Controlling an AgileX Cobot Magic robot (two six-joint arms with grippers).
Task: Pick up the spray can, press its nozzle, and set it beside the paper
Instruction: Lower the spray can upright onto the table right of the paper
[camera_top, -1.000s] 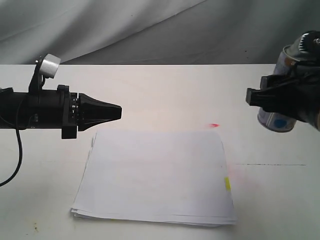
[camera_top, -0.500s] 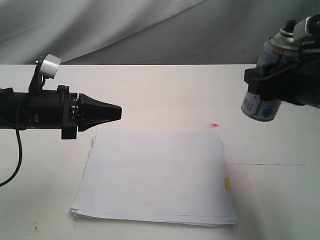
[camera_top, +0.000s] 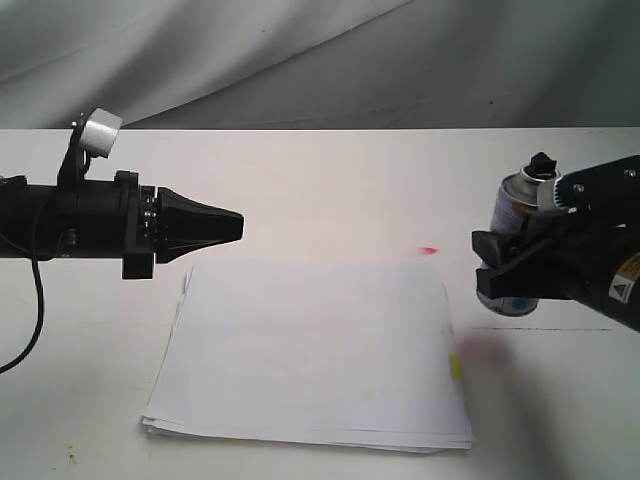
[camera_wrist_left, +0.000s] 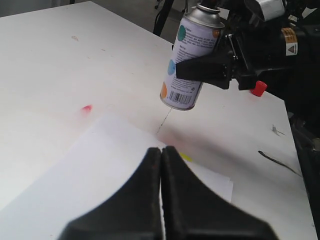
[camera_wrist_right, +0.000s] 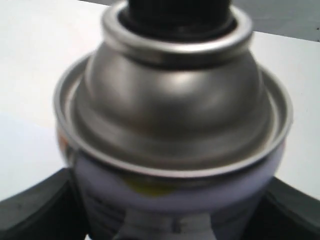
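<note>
The spray can (camera_top: 508, 258) is a silver cylinder with a white label and coloured dots. It stands almost upright, just right of the paper (camera_top: 315, 350), with its base low over the table. My right gripper (camera_top: 505, 262) is shut on the can's body from the right. The black nozzle (camera_top: 541, 163) sits on the silver dome (camera_wrist_right: 175, 100), and nothing touches it. In the left wrist view the can (camera_wrist_left: 191, 62) shows beyond the paper (camera_wrist_left: 95, 170), tilted slightly. My left gripper (camera_top: 236, 225) is shut and empty, hovering over the paper's far left corner.
A white table (camera_top: 330, 180) carries a small red mark (camera_top: 428, 250) past the paper's far right corner. There is also a faint pink smear (camera_top: 485, 350) and a thin black line (camera_top: 545, 329) to the right. Grey cloth (camera_top: 300, 60) hangs behind.
My right gripper has carried the can down and to the left, from high at the right edge to low beside the paper. The can has turned more upright. The left arm has not moved.
</note>
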